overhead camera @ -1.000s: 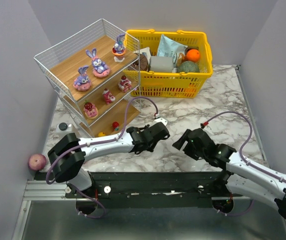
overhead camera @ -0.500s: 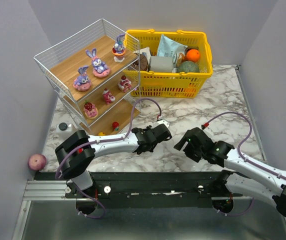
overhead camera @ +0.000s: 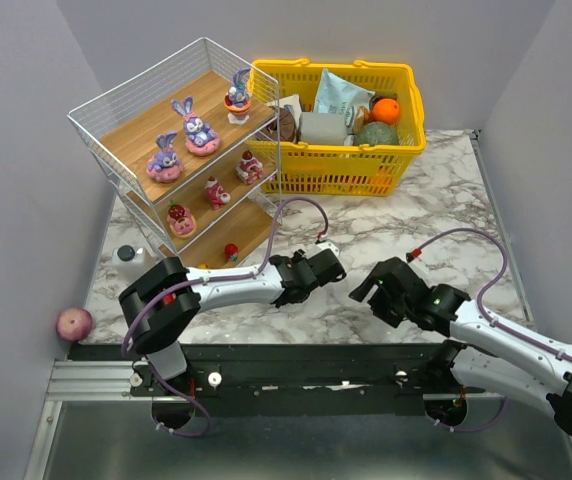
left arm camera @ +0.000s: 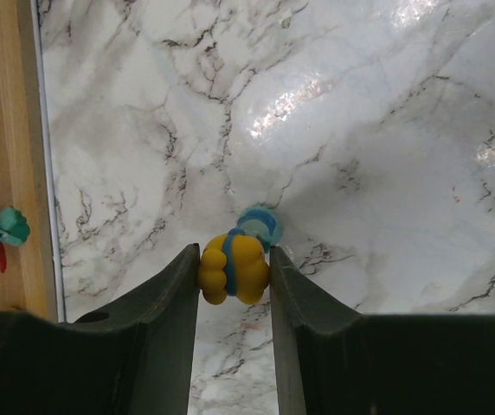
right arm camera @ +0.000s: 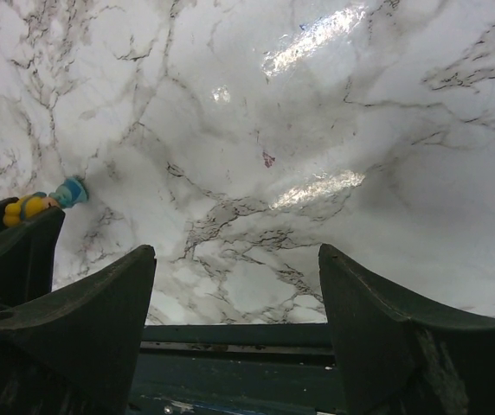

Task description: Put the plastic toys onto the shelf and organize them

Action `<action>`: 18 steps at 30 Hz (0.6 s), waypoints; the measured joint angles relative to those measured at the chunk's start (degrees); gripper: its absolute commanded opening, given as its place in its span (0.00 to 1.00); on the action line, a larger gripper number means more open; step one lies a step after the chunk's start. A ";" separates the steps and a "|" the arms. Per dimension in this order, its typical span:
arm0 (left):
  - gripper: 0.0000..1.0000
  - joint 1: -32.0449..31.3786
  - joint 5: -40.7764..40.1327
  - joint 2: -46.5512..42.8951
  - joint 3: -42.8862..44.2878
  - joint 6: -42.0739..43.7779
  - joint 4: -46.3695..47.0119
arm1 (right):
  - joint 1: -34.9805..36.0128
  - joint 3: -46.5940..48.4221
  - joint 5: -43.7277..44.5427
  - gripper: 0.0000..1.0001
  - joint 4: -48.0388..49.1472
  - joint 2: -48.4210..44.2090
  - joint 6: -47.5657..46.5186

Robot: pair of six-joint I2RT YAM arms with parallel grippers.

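Bright, even overhead light; glare patches on marble table [left arm camera: 317,86]; wrist-view fingers [right arm camera: 83,328] dark, slightly soft.

No words, labels, brand names, numbers or signs can be read in any of the views. The pale blue packet [overhead camera: 341,92] in the yellow basket [overhead camera: 406,140] is too small and blurred for any print to be made out.
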 measured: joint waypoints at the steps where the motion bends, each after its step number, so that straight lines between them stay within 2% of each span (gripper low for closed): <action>1: 0.32 0.04 -0.52 0.26 0.39 0.57 -0.20 | 0.00 -0.07 0.02 0.83 0.00 -0.09 0.07; 6: 0.32 2.16 -1.62 1.36 2.25 3.45 -0.46 | 0.00 -0.63 0.04 0.83 -0.02 -0.31 0.48; 12: 0.32 10.40 -1.60 2.73 6.40 7.98 -0.46 | 0.00 -1.09 0.07 0.83 -0.02 -0.31 1.07; 18: 0.32 15.56 -1.55 5.70 11.04 13.00 0.22 | 0.00 -1.31 0.07 0.83 0.07 0.26 1.29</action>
